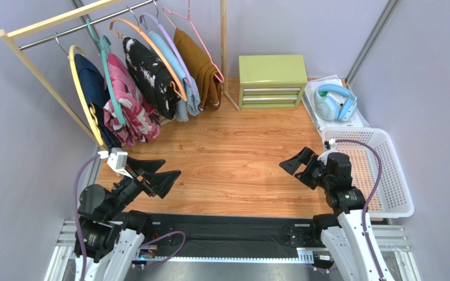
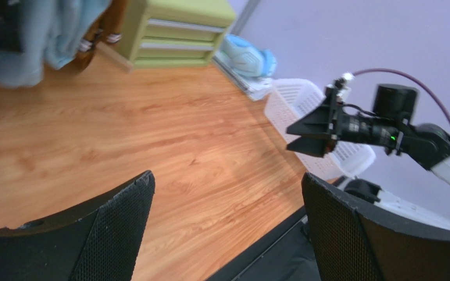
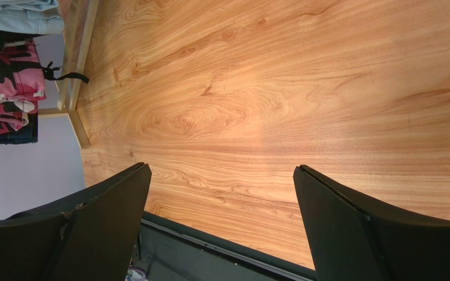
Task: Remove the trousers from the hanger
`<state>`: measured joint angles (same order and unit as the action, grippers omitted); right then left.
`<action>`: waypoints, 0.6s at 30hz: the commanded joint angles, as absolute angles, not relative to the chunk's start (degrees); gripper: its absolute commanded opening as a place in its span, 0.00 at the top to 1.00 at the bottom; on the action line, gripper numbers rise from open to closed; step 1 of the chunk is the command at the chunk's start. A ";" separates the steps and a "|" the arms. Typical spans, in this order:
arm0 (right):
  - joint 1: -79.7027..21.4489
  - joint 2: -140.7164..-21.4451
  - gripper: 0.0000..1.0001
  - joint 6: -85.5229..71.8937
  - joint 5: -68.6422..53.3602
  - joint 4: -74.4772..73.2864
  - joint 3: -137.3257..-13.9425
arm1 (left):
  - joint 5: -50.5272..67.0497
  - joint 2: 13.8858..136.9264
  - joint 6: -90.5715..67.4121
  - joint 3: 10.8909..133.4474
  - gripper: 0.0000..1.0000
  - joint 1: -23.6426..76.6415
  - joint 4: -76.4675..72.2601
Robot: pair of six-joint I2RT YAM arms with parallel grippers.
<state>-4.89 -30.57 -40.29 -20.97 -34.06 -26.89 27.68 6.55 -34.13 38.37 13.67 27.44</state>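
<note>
The navy trousers (image 1: 92,88) hang on a yellow hanger (image 1: 75,55) at the left end of the wooden rail. The pink camouflage trousers (image 1: 129,111) hang beside them on a teal hanger (image 1: 105,47). Both pairs also show at the left edge of the right wrist view: pink (image 3: 4,96), navy (image 3: 10,137). My left gripper (image 1: 171,168) (image 2: 227,178) is open and empty, high over the table, in front of the rack. My right gripper (image 1: 289,168) (image 3: 221,170) is open and empty at the table's right, far from the trousers.
A black white-splotched garment (image 1: 151,73), a light blue one (image 1: 177,76) and a brown one (image 1: 201,73) hang further right. A green drawer box (image 1: 271,79), blue headphones (image 1: 334,100) and a white basket (image 1: 386,175) stand at the right.
</note>
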 commanded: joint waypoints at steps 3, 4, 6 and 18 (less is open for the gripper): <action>-5.80 -35.14 0.00 -38.32 -21.80 -30.33 -34.44 | 6.25 17.21 -37.00 55.24 0.01 13.27 51.92; -5.80 -36.11 0.00 -38.49 -21.27 -30.84 -35.58 | 4.59 20.53 -36.57 57.37 0.01 13.27 53.77; -6.41 -39.63 0.00 -37.54 -20.22 -31.64 -39.17 | 4.92 23.63 -34.20 63.59 0.01 13.27 58.96; -23.27 -63.54 0.00 -30.06 -13.81 -44.55 -62.39 | -8.77 29.79 -38.40 85.22 0.00 13.27 66.44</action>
<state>-16.45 -61.41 -34.00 -18.06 -40.10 -55.72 0.95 30.30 -36.05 77.30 13.45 63.92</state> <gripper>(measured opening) 0.998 0.993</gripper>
